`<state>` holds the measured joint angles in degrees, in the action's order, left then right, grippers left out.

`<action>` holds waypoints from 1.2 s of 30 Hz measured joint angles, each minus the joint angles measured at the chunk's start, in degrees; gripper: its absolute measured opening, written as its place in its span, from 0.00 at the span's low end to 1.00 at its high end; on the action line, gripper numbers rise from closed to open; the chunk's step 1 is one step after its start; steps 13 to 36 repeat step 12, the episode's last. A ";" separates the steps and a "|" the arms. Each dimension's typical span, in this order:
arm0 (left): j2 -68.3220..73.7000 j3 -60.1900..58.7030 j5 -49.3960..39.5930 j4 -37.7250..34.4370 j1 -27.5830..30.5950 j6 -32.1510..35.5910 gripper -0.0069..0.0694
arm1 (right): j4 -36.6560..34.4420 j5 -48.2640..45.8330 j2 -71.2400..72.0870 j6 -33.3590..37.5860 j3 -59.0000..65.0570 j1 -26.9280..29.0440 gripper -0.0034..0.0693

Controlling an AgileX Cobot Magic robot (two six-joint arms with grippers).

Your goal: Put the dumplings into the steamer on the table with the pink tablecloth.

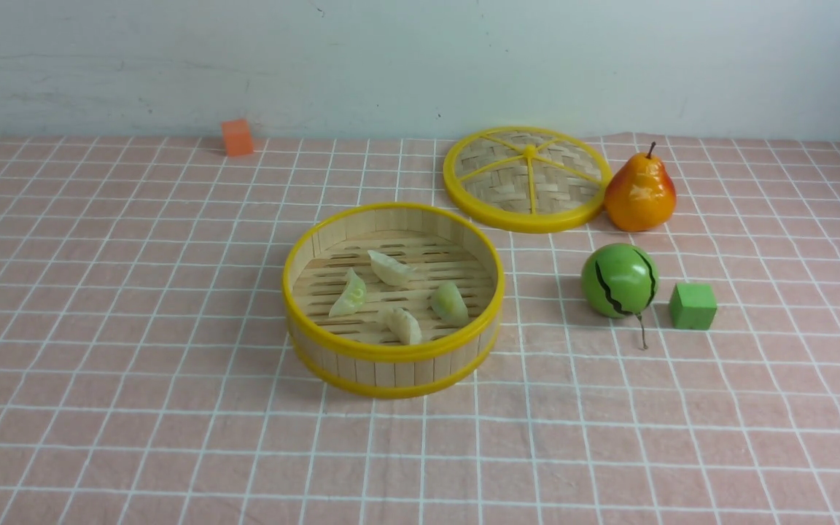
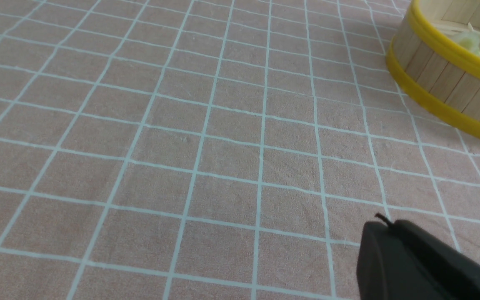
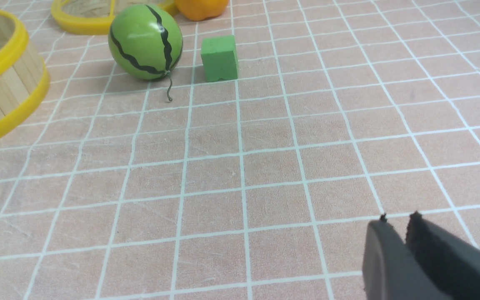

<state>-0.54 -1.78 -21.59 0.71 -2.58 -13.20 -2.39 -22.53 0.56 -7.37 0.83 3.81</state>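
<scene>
With all four dumplings (image 1: 389, 267) lying in the steamer (image 1: 393, 353) mid-desk (image 1: 99, 408), both sets of fingers, the left shut, the right slightly open, both empty, should simply pull clear without nudging it.

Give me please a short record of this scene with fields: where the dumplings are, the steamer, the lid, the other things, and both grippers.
dumplings: four, all on the slatted floor inside the steamer
steamer: uncovered, on the pink tablecloth
lid: flat on the cloth behind the steamer, beside the pear
other things: toy watermelon, green cube, orange cube
left gripper: shut, holding nothing
right gripper: nearly shut, holding nothing
task state: appears done
</scene>
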 joint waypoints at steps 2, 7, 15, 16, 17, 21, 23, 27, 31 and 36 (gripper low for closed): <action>0.00 0.00 0.00 0.00 0.00 0.00 0.10 | 0.00 0.00 0.00 0.00 0.00 0.00 0.16; 0.00 0.00 0.00 0.00 0.00 0.00 0.10 | 0.00 0.00 0.00 0.00 0.00 0.00 0.17; 0.00 0.00 0.00 0.00 0.00 0.00 0.11 | 0.00 0.00 0.00 0.00 0.00 0.00 0.18; 0.00 0.00 0.00 0.00 0.00 0.00 0.11 | 0.00 0.00 0.00 0.00 0.00 0.00 0.18; 0.00 0.00 0.00 0.00 0.00 0.00 0.11 | 0.00 0.00 0.00 0.00 0.00 0.00 0.18; 0.00 0.00 0.00 0.00 0.00 0.00 0.11 | 0.00 0.00 0.00 0.00 0.00 0.00 0.18; 0.00 0.00 0.00 0.00 0.00 0.00 0.11 | 0.00 0.00 0.00 0.00 0.00 0.00 0.18; 0.00 0.00 0.00 0.00 0.00 0.00 0.11 | 0.00 0.00 0.00 0.00 0.00 0.00 0.18; 0.00 0.00 0.00 0.00 0.00 0.00 0.11 | 0.00 0.00 0.00 0.00 0.00 0.00 0.18; 0.00 0.00 0.00 0.00 0.00 0.00 0.11 | 0.00 0.00 0.00 0.00 0.00 0.00 0.18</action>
